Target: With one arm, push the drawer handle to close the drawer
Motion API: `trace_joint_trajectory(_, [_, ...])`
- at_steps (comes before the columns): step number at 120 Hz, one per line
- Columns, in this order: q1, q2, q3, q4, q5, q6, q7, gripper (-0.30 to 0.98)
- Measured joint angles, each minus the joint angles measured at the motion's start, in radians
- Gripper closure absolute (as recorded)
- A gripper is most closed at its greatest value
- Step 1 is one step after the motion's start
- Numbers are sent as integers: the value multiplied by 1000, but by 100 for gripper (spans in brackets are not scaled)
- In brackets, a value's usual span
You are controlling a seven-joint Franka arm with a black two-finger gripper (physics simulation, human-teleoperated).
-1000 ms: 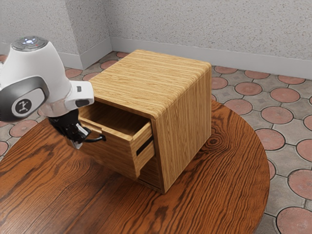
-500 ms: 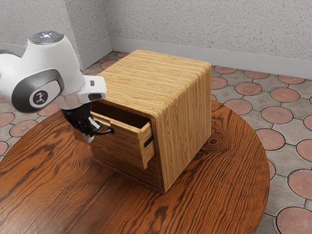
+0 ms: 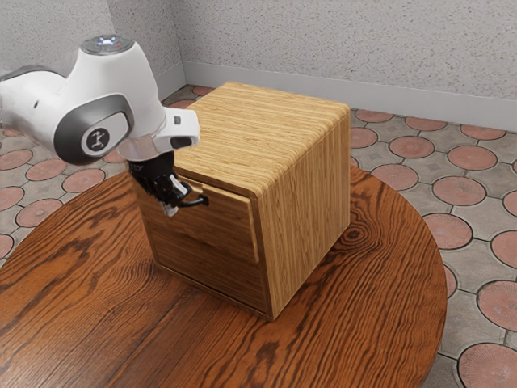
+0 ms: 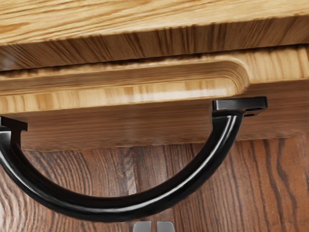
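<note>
My hand [image 3: 171, 209] is tilted downward in front of the drawer [image 3: 230, 225], at its black handle [image 4: 116, 208], with the white arm [image 3: 141, 89] above it, coming in from the exterior view's left. I have my two fingers [image 4: 143, 226] drawn in close together, only a slim gap between their tips, and nothing is gripped there. The handle's curved bar lies between those tips and the drawer's front; whether I am touching it, I cannot tell.

The drawer is the upper one in the wooden cabinet [image 3: 305, 194], and it is nearly home: its front stands slightly proud of the cabinet's face, and a narrow dark gap runs along its upper edge. The handle bows outward from that front on flat black mounts, just below a long, rounded recess in the drawer's upper edge. Beneath the drawer, the lower part of the cabinet's front sits farther in.

The cabinet stands upright on the round, dark-grained wooden bench [image 3: 367, 311], its top pale and striped with grain. Past the bench I see a floor [image 3: 414, 147] of reddish round tiles set among grey ones, and a speckled pale wall [image 3: 323, 48] behind
</note>
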Motion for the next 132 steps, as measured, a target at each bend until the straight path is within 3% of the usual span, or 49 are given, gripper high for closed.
trace_joint_trajectory(23, [-1,48,2,47,8,2,11,78])
trace_joint_trajectory(44, [4,-109,2,-73,-8,21,-10,79])
trace_joint_trajectory(54, [6,-247,-24,-105,-42,-13,-42,78])
trace_joint_trajectory(66, [12,-381,-51,-73,-102,-104,-87,56])
trace_joint_trajectory(72, [18,-365,-30,-28,-123,-136,-106,45])
trace_joint_trajectory(80, [-2,-222,-2,221,-105,-217,-129,33])
trace_joint_trajectory(88, [-181,-104,150,391,-59,-291,-150,24])
trace_joint_trajectory(101, [-292,-65,255,417,-16,-370,-178,14])
trace_joint_trajectory(132, [-309,42,307,440,23,-444,-229,4])
